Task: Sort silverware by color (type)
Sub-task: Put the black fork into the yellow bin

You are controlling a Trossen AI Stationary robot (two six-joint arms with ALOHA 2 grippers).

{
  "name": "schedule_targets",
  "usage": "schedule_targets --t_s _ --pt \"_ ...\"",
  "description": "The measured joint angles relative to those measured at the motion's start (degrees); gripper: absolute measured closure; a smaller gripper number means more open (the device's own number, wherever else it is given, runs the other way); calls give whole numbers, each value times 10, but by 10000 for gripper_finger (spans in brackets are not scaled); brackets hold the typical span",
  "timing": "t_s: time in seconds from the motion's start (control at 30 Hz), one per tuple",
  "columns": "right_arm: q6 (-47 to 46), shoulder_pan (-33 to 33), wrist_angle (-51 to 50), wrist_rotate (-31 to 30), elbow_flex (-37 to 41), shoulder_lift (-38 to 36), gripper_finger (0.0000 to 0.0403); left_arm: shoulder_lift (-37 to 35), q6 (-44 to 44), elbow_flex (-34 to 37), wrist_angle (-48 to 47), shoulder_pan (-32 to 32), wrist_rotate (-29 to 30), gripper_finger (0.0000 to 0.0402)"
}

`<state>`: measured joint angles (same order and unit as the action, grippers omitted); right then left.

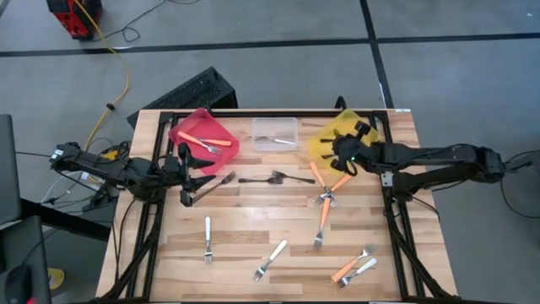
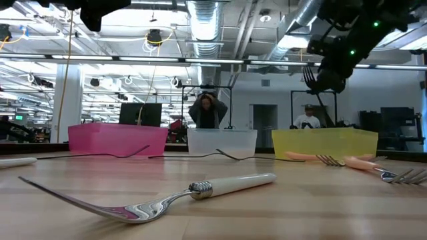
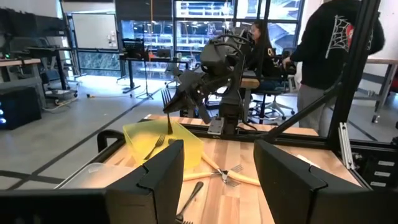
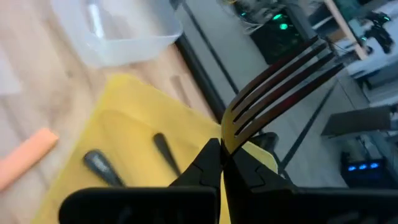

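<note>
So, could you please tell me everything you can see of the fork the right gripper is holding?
It is a dark fork, glossy like metal or plastic, with four long tines. The right gripper is shut on it near the neck, so the handle shows below the fingers. It is lifted off the table, tines pointing up, handle hanging down over the yellow bin, as the left wrist view shows. Only the gripper's fingers touch it. Other dark utensils already lie in that bin.

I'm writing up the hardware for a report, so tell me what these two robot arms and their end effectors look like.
Both arms are dark, nearly black, jointed links reaching in from the table's two sides. The left end effector has two broad, flat, wedge-like black fingers. The right end effector is equally dark, with small green lights glowing on its wrist. Black cables trail from the left arm's base.
</note>
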<state>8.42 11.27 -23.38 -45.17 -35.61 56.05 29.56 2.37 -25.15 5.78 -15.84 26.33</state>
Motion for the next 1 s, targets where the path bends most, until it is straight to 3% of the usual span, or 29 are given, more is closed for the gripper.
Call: schedule_targets --t_s 0.23,0.73,1.0 --pt "10 48 22 -9 28 -17 379 0 -13 0 1 0 0 220" --pt "188 65 34 6 32 91 379 0 -26 0 1 0 10 220" --pt "224 65 25 73 32 146 380 0 -26 0 -2 0 11 220"
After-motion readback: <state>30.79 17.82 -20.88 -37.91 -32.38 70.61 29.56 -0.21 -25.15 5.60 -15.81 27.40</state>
